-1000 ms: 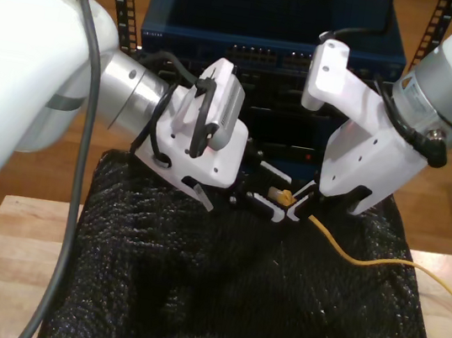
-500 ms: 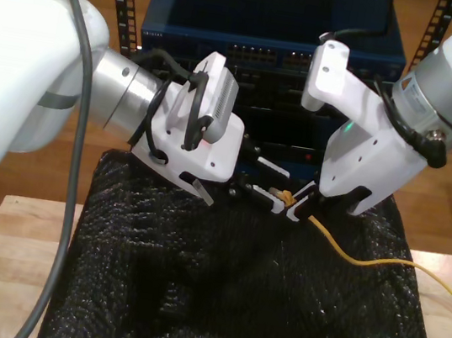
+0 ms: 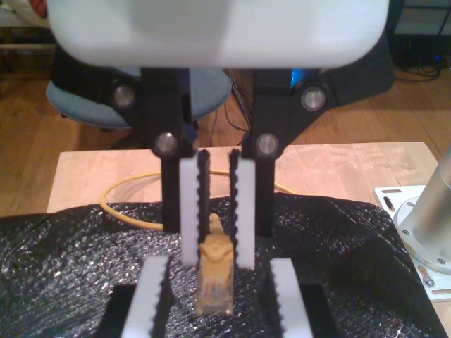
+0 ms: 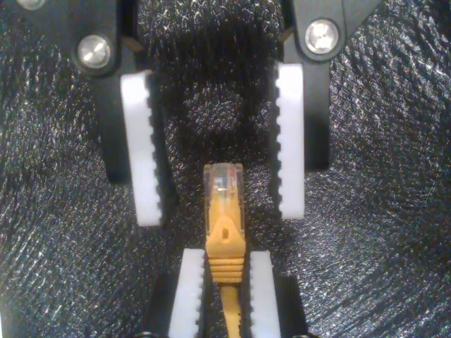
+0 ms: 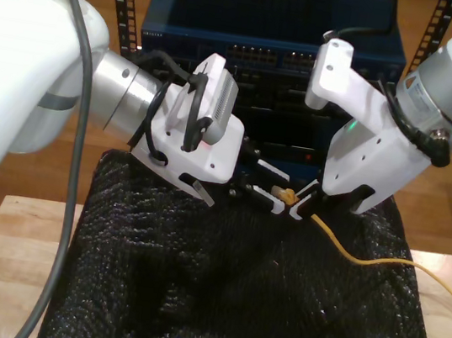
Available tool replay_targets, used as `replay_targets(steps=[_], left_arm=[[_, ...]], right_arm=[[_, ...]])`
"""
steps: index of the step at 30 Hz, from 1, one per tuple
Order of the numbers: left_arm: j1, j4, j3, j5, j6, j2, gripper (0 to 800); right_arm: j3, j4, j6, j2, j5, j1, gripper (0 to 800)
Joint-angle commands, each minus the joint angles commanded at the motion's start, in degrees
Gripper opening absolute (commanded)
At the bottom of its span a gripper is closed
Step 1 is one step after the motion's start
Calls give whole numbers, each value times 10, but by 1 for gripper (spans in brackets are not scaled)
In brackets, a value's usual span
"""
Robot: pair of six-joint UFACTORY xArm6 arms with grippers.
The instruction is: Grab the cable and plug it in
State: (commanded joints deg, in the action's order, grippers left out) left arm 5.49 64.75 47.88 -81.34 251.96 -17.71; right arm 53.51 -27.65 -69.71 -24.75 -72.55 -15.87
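Cable (image 4: 224,211), yellow-orange with clear plug, pinched by my second gripper (image 4: 224,262); my first gripper (image 3: 219,271) gapes.

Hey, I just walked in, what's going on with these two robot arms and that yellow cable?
It is a handover in mid-air over the black padded mat. My second pincer, on the arm at the exterior view's right, is shut on the yellow cable just behind its clear plug. My first pincer is open, with its fingers on either side of the plug. The plug is not yet in the blue network switch behind.
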Motion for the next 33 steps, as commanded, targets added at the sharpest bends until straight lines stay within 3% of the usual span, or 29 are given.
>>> replay_targets(steps=[2, 17, 27, 33], left_arm=[[0, 0, -5, -1, 0, -1, 232], [0, 0, -8, -13, -5, -1, 225], [0, 1, -8, -13, -4, -1, 137], [-4, 1, -11, -12, -4, -1, 36]], right_arm=[[1, 0, -1, 0, 0, 1, 4], [1, 0, 0, -1, 0, 0, 4], [-1, 0, 0, -1, -1, 1, 4], [-2, 0, 0, -1, -1, 1, 4]])
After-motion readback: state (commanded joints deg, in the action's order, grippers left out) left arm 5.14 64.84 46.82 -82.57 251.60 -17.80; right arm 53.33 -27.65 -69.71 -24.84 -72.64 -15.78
